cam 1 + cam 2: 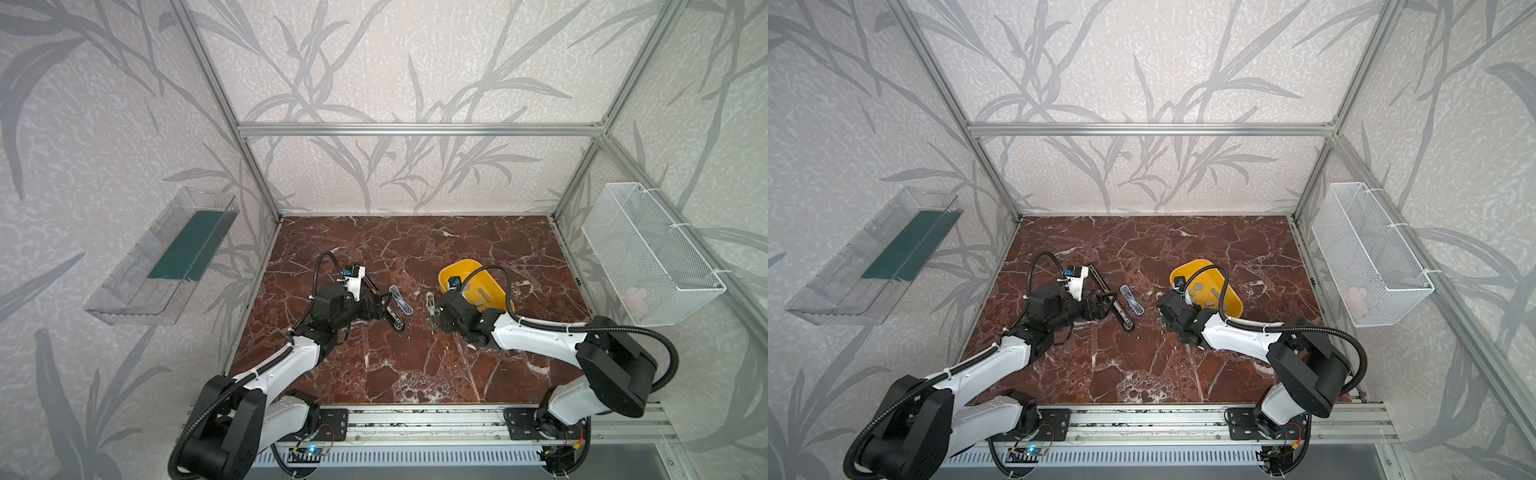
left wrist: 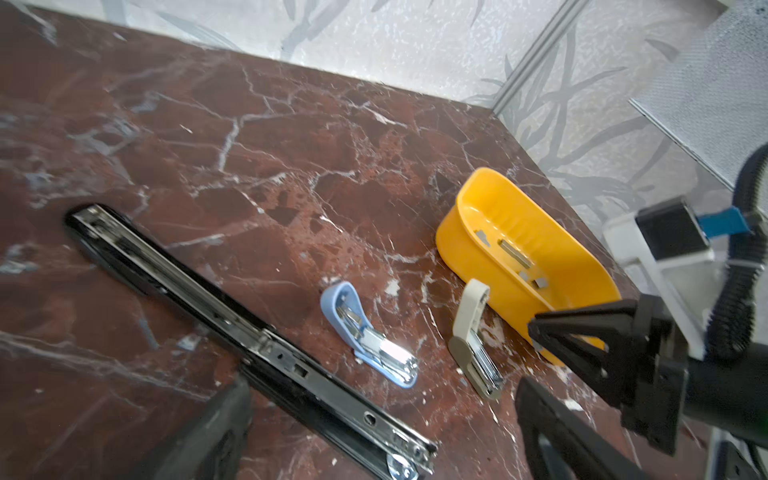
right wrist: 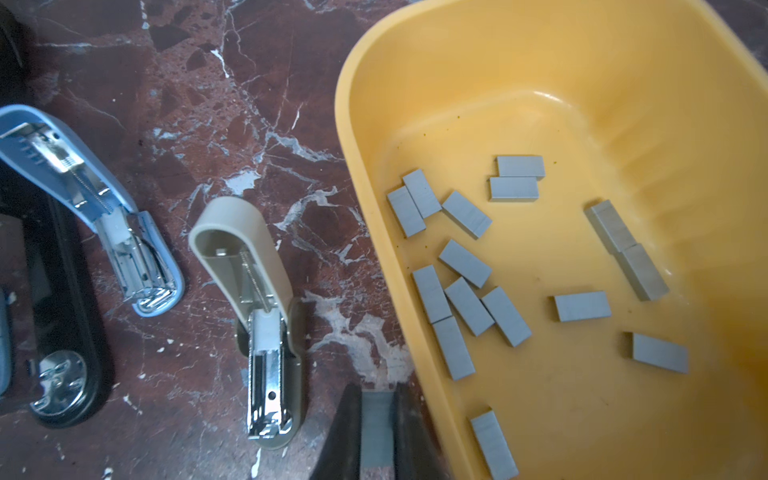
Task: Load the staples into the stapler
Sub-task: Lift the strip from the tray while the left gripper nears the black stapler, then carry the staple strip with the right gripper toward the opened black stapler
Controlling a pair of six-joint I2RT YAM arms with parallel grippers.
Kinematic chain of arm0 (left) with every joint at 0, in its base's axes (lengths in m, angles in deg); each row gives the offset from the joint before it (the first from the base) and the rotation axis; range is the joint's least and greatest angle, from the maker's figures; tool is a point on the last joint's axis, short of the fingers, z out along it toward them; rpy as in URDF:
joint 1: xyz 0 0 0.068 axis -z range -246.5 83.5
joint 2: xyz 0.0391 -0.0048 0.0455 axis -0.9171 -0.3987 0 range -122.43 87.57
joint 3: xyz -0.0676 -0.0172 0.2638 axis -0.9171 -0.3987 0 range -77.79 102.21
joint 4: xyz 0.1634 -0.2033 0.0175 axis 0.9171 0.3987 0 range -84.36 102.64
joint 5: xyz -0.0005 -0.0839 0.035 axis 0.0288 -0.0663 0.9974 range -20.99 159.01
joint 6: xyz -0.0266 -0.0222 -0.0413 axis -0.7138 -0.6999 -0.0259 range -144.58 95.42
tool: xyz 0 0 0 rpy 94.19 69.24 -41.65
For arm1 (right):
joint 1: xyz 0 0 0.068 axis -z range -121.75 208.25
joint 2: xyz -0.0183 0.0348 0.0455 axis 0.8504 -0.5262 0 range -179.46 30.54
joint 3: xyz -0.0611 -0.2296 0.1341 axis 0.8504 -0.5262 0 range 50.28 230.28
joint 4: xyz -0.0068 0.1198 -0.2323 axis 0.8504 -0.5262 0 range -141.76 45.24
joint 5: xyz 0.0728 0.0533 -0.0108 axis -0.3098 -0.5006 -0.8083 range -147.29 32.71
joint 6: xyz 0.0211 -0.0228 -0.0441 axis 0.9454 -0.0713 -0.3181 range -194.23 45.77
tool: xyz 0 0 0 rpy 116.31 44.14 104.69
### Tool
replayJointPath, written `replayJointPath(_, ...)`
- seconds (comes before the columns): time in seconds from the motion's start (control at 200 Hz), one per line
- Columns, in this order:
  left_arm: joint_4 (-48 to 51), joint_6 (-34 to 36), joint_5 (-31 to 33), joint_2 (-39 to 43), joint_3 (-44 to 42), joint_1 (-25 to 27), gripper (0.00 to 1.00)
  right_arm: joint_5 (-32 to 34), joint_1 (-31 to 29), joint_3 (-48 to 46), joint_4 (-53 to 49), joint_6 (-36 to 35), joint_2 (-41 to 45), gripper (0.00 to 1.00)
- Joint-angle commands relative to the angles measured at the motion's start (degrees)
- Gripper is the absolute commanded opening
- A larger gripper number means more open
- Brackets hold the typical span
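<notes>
While the right gripper (image 3: 377, 399) is clamped on one staple strip (image 3: 376, 432), it hovers just right of centre in a top view, just beside the opened beige stapler (image 1: 431, 308). Strip and bare magazine channel (image 3: 268, 386) lie about parallel. Judgement: the right arm is nearer, and a short sideways shift should suffice. Other staples (image 3: 465, 262) lie in the yellow tray (image 3: 345, 124). The left gripper (image 2: 382, 399) stands wide apart, empty, by the black stapler (image 2: 232, 324).

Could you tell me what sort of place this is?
Probably a robot test cell: an aluminium frame encloses a marble-patterned tabletop, with the left arm and right arm fixed to a front rail.
</notes>
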Motion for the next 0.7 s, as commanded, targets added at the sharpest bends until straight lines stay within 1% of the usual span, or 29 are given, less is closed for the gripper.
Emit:
replayJointPath(0.0, 8.19, 4.31, 0.76, 0.78, 5.9, -0.07, 0.99, -0.71, -1.32, 2.47, 0.16, -0.49, 1.15, 0.07)
replayJointPath(0.04, 9.27, 4.96, -1.02, 1.3, 5.61, 0.01, 0.99, -0.02, -2.12, 3.0, -0.14, -0.13, 1.11, 0.07)
replayJointPath(0.065, 7.77, 4.2, -1.05, 1.58, 4.57, 0.02, 0.99, 0.04, -2.49, 3.29, -0.33, -0.13, 0.99, 0.07)
replayJointPath(0.105, 2.4, 2.86, -1.0, 1.86, 2.0, 0.02, 0.99, 0.03, -2.91, 3.87, -0.58, -0.05, 0.52, 0.07)
replayJointPath(0.13, 1.21, 2.62, -1.09, 2.36, 1.03, -0.15, 0.99, 0.04, -3.1, 4.23, -0.78, -0.03, 0.17, 0.07)
replayJointPath(0.235, 3.67, 3.14, 1.42, 4.74, 0.82, -0.16, 0.99, -0.08, -3.78, 5.42, -0.51, -0.24, -1.32, 0.07)
replayJointPath(0.37, 2.91, 2.71, 0.05, 6.31, 0.01, -0.15, 0.99, -0.4, -4.33, 6.72, -0.17, -0.72, -3.74, 0.07)
replayJointPath(0.695, 2.92, 2.88, 0.5, 6.29, 0.02, -0.16, 0.99, -0.34, -4.36, 9.14, -0.69, -1.58, -8.46, 0.07)
